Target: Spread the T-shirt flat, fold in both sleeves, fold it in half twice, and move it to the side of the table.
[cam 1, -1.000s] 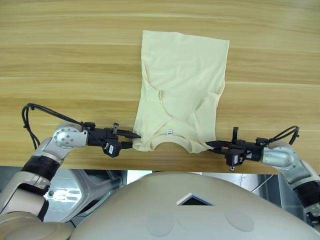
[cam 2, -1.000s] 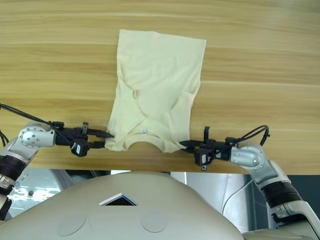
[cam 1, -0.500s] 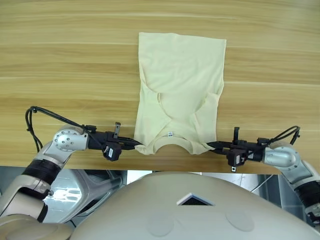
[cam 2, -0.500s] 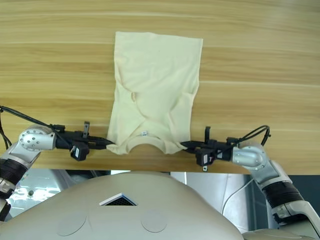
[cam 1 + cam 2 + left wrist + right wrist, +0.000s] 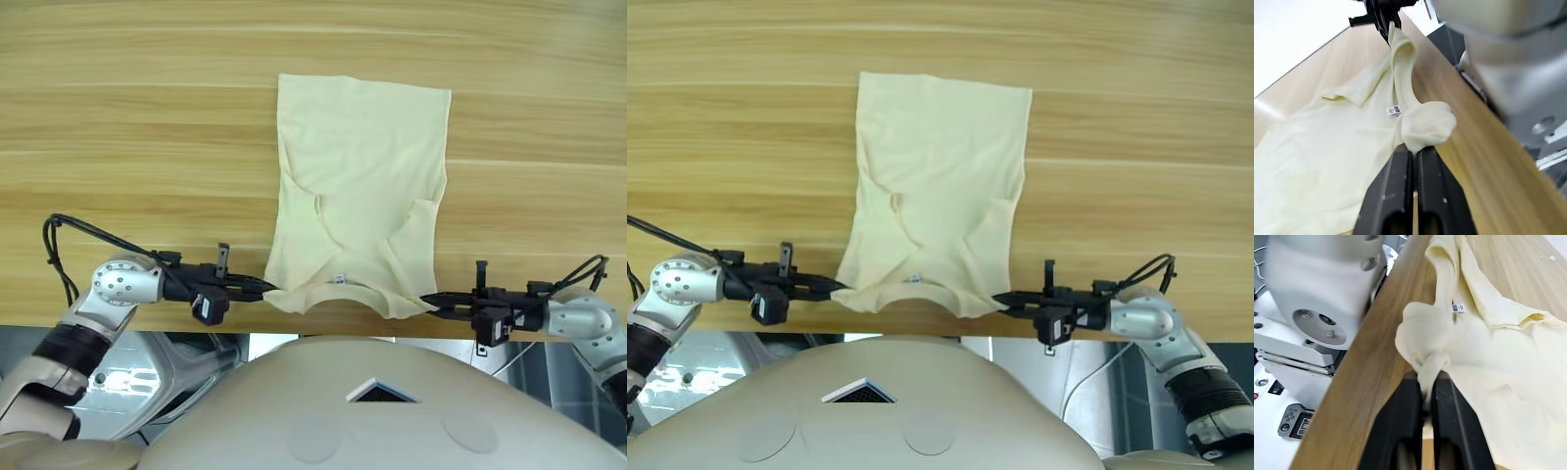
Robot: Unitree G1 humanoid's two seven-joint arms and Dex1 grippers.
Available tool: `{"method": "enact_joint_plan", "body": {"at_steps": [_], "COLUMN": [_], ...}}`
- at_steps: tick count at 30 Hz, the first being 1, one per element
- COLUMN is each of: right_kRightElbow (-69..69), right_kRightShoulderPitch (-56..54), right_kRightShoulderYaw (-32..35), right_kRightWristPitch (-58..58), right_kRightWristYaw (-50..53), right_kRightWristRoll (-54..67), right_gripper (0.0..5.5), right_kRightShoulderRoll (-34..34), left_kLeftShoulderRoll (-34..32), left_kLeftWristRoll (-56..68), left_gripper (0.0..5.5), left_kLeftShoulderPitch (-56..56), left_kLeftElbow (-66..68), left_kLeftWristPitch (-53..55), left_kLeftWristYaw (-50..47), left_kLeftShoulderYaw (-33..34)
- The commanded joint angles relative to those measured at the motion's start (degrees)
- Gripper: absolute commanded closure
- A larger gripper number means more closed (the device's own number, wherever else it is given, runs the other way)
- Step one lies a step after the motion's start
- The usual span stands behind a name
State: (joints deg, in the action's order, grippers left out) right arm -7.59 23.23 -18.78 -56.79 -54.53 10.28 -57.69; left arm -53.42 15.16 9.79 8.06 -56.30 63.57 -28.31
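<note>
Since a second ago, both arms have drawn back toward the robot, and the neck end of the pale yellow T-shirt (image 5: 358, 186) has slid with them to the near edge of the wooden table (image 5: 127, 127); the right arm has also shifted outward, to the robot's right. The T-shirt now lies lengthwise near the middle of the table, its straight hem (image 5: 364, 84) at the far end and its collar (image 5: 338, 291) at the near edge, closest to the robot. Both sleeves are turned inward and lie as slanted flaps over the body of the shirt. A small white label (image 5: 339, 278) sits just inside the collar. The left gripper (image 5: 261, 288) is at the near table edge, at the shirt's shoulder corner on the robot's left. The left wrist view shows its two black fingers (image 5: 1396, 171) pressed together, with a bunched knot of that shoulder's fabric pinched between the tips. The right gripper (image 5: 434, 300) is at the opposite shoulder corner, also at the near edge. The right wrist view shows its fingers (image 5: 1410, 396) closed tightly on a twisted bunch of cloth. The collar edge stretches between the two grippers along the table's rim, while the rest of the shirt rests flat on the wood, away from both.
</note>
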Motion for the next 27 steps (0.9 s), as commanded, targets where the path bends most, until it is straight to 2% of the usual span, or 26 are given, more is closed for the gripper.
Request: {"method": "enact_joint_plan", "body": {"at_steps": [1,10,14,21,27], "right_kRightElbow": [0.67,2.46,4.83,7.40,5.17], "right_kRightShoulderPitch": [1.43,6.06,7.97,-0.82,-16.34], "right_kRightShoulderYaw": [1.53,2.52,3.80,11.08,14.65], "right_kRightWristPitch": [-1.80,-5.95,-7.81,0.05,13.94], "right_kRightWristYaw": [-1.11,-2.38,-1.56,3.97,12.23], "right_kRightWristRoll": [3.57,8.61,11.42,16.02,8.39], "right_gripper": [5.45,5.45,5.45,5.45,5.45], "right_kRightShoulderRoll": [-2.53,-4.97,-5.81,-0.70,7.60], "left_kLeftShoulderRoll": [-3.73,-8.27,-8.33,-0.38,8.46], "left_kLeftWristRoll": [6.92,15.77,21.02,20.27,14.45], "left_gripper": [5.50,5.50,5.50,5.50,5.50], "left_kLeftShoulderPitch": [2.88,9.46,11.55,5.83,-3.36], "left_kLeftElbow": [-5.48,-12.45,-15.35,-13.16,-7.50], "left_kLeftWristPitch": [-0.50,1.38,2.55,9.00,14.98], "left_kLeftWristYaw": [2.63,7.63,8.73,5.06,-1.92], "left_kLeftShoulderYaw": [0.32,2.56,5.11,11.84,16.83]}}
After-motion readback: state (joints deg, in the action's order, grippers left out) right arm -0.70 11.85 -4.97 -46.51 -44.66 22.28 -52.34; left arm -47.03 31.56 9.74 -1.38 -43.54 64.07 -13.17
